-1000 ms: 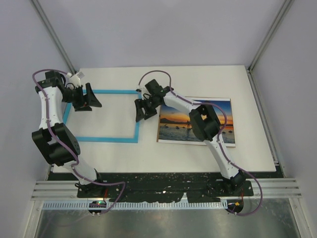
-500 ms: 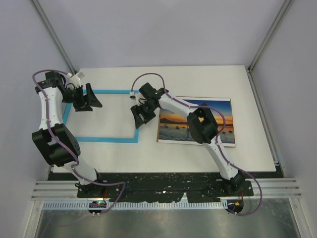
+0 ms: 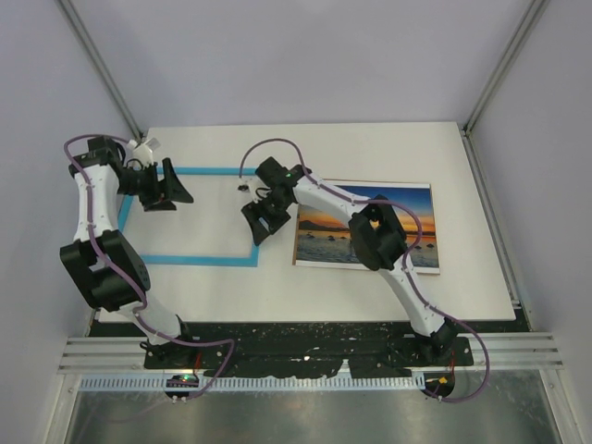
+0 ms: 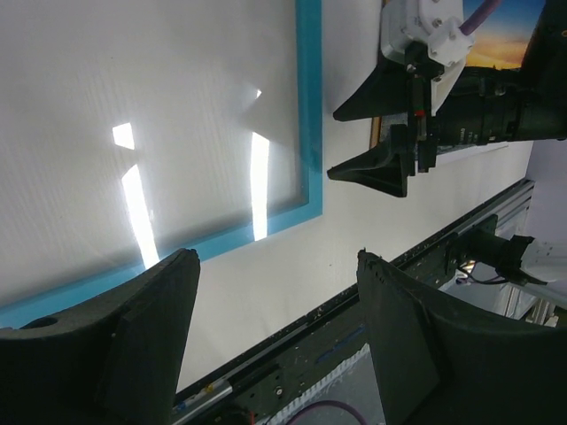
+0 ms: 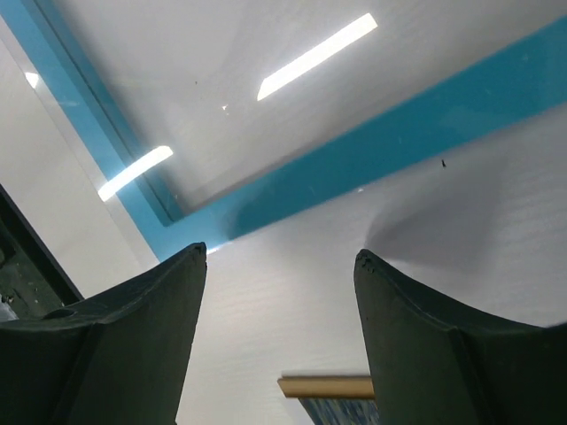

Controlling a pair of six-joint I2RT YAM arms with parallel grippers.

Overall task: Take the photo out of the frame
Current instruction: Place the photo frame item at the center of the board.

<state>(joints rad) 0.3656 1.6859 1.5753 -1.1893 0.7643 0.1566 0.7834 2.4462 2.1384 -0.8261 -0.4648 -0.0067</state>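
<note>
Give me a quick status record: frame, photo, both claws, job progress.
frame: light-blue, flat on the table, no print inside
photo: sunset print, flat, right of the frame, not touching it
left claw: open, empty, near frame's far-left corner
right claw: open, empty, at frame's right edge
progress: photo already out

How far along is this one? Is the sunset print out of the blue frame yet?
Done: the flat sunset photo with its white border lies on the white table, apart from the thin light-blue rectangular frame, whose opening shows only white. In hand: nothing; the left gripper and right gripper stand open above the frame's two ends. Left: seemingly only pulling the arms back.
</note>
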